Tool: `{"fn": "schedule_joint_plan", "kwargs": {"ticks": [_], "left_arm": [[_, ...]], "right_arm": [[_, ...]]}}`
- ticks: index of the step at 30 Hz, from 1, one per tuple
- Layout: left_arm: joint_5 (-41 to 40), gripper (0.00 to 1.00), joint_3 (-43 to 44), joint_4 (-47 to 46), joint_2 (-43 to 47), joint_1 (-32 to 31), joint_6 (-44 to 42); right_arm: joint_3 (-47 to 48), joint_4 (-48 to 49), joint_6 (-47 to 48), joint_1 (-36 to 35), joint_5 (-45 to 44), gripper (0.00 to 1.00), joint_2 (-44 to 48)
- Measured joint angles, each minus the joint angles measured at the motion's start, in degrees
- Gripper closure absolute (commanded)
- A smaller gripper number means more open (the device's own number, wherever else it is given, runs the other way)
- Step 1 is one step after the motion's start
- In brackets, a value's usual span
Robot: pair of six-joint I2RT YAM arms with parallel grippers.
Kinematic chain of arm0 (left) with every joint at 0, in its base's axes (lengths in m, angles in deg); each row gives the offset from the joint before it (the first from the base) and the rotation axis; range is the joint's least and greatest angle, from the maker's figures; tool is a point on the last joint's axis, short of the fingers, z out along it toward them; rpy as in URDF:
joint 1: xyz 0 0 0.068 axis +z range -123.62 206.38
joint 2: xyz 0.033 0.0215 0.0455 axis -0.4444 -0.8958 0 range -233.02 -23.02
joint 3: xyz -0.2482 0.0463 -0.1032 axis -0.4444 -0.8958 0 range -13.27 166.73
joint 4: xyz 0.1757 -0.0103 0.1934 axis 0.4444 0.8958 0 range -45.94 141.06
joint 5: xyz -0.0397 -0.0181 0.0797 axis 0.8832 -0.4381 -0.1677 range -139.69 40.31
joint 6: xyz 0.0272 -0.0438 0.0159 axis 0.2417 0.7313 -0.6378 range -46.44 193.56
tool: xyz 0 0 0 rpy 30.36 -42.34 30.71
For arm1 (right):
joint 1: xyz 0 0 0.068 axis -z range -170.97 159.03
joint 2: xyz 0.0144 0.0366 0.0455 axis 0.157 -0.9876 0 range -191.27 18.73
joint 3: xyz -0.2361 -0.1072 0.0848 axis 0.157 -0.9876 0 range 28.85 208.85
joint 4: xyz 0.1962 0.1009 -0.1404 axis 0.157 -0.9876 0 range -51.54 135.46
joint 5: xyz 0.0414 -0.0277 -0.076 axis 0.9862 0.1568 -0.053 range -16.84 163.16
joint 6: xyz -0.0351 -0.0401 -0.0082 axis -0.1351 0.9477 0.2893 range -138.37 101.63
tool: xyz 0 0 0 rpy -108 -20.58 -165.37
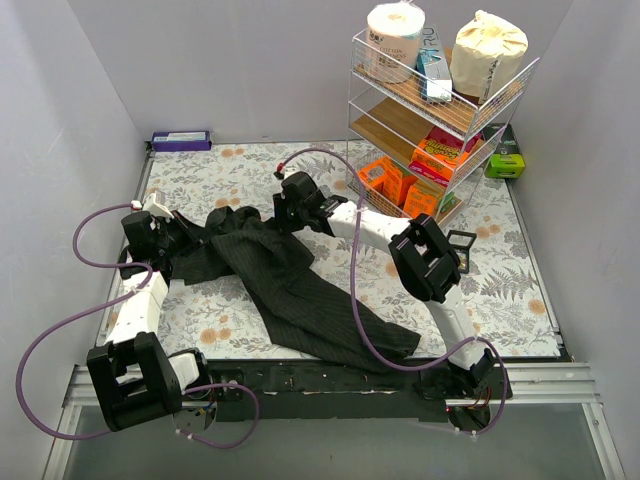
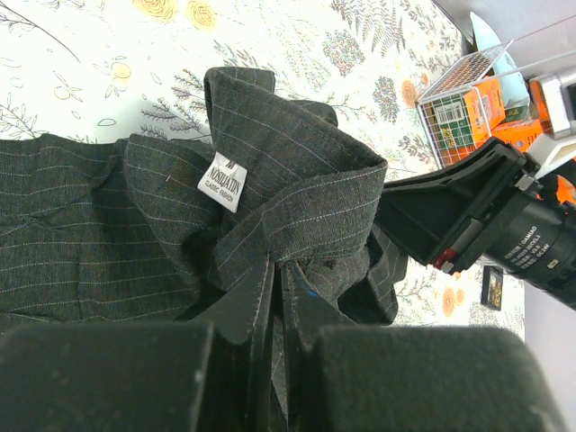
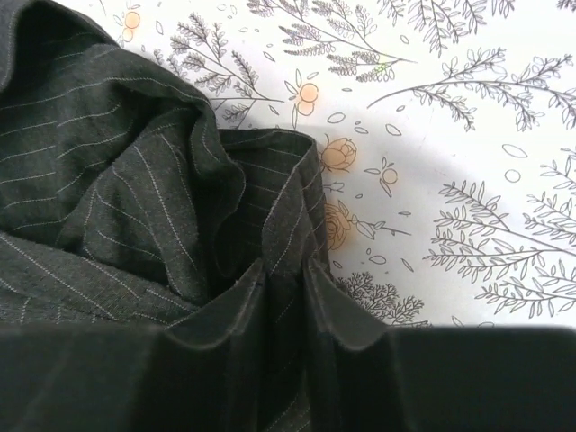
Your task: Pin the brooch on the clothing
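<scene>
The black pinstriped shirt [image 1: 290,290] lies crumpled across the floral table, running from the back left to the front right. My left gripper [image 1: 190,240] is shut on a fold of the shirt just below the collar [image 2: 297,180], near its white neck label [image 2: 222,181]. My right gripper [image 1: 290,205] is shut on another fold of the shirt [image 3: 171,207] at the cloth's far edge. In the left wrist view the right gripper [image 2: 432,225] shows just beyond the collar. The brooch is not in view in any frame.
A wire shelf rack [image 1: 440,110] with paper rolls and orange boxes stands at the back right. A purple box [image 1: 181,140] lies against the back wall at the left. A green object [image 1: 505,163] sits beside the rack. A small black square item [image 1: 462,240] lies right of the right arm.
</scene>
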Motion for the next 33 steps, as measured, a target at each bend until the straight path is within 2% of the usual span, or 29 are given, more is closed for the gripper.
{"fn": "schedule_joint_plan", "kwargs": {"ticks": [1, 6, 11, 16, 21, 25, 27, 29, 32, 33], "left_arm": [[0.0, 1.00, 0.0, 0.0, 0.0, 0.0, 0.0], [0.0, 1.00, 0.0, 0.0, 0.0, 0.0, 0.0], [-0.1, 1.00, 0.0, 0.0, 0.0, 0.0, 0.0], [-0.5, 1.00, 0.0, 0.0, 0.0, 0.0, 0.0], [-0.7, 1.00, 0.0, 0.0, 0.0, 0.0, 0.0], [-0.9, 1.00, 0.0, 0.1, 0.1, 0.0, 0.0], [-1.0, 1.00, 0.0, 0.1, 0.1, 0.0, 0.0], [-1.1, 1.00, 0.0, 0.2, 0.1, 0.0, -0.1], [-1.2, 1.00, 0.0, 0.3, 0.1, 0.0, -0.2], [-1.2, 1.00, 0.0, 0.4, 0.1, 0.0, -0.2]], "right_arm": [[0.0, -0.2, 0.0, 0.0, 0.0, 0.86, -0.2], [-0.1, -0.9, 0.7, -0.1, -0.9, 0.98, 0.1], [-0.4, -3.9, 2.3, -0.3, -6.0, 0.99, 3.6], [-1.6, -6.1, 6.6, -2.2, -15.6, 0.99, 13.9], [-3.1, -2.3, 13.7, -10.4, -25.7, 0.99, 24.7], [-6.3, 0.2, 15.7, -18.3, -28.2, 0.98, 27.1], [-9.2, -0.1, 14.7, -20.9, -26.3, 0.95, 25.9], [-12.1, -1.0, 12.9, -22.3, -22.4, 0.81, 23.1], [-15.5, -3.3, 10.6, -23.5, -17.4, 0.52, 18.2], [-16.5, -4.5, 9.8, -23.8, -15.9, 0.46, 17.0]]}}
